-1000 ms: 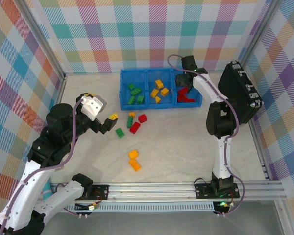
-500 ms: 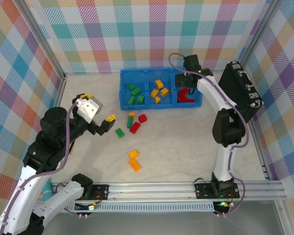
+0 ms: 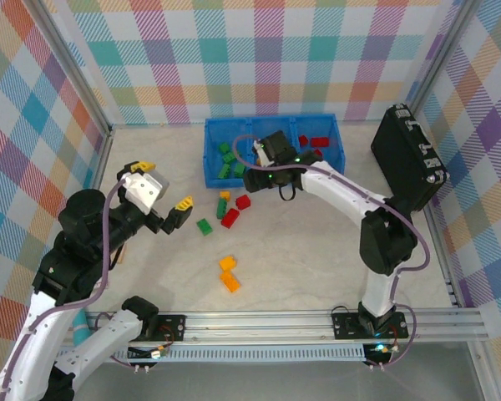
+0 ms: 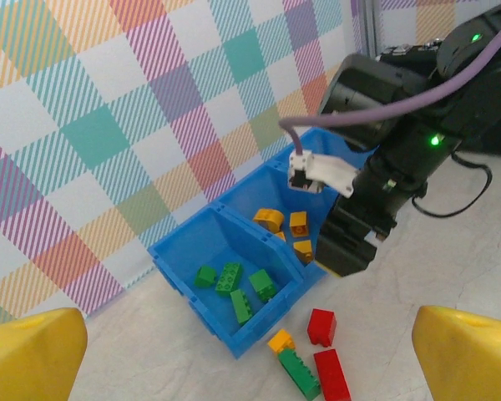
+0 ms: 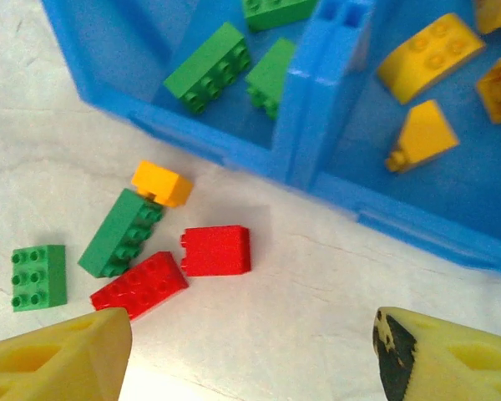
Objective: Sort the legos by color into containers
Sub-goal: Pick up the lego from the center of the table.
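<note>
No readable text, numbers or brand marks. Legos (image 5: 216, 250) show plain studs, with any stud lettering too small to tell. Blue tray (image 5: 321, 100) has no label. Black case (image 3: 409, 159) shows no legible print in the top view. White cable plug (image 4: 321, 171) is too blurred in the left wrist view to read anything.

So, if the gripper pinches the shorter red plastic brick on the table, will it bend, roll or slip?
Probably rigid: the shorter red plastic brick looks hard-moulded, with crisp edges. Its flat, boxy sides suggest sliding when pushed, not rolling. Its smooth faces may slip in a loose pinch.
</note>
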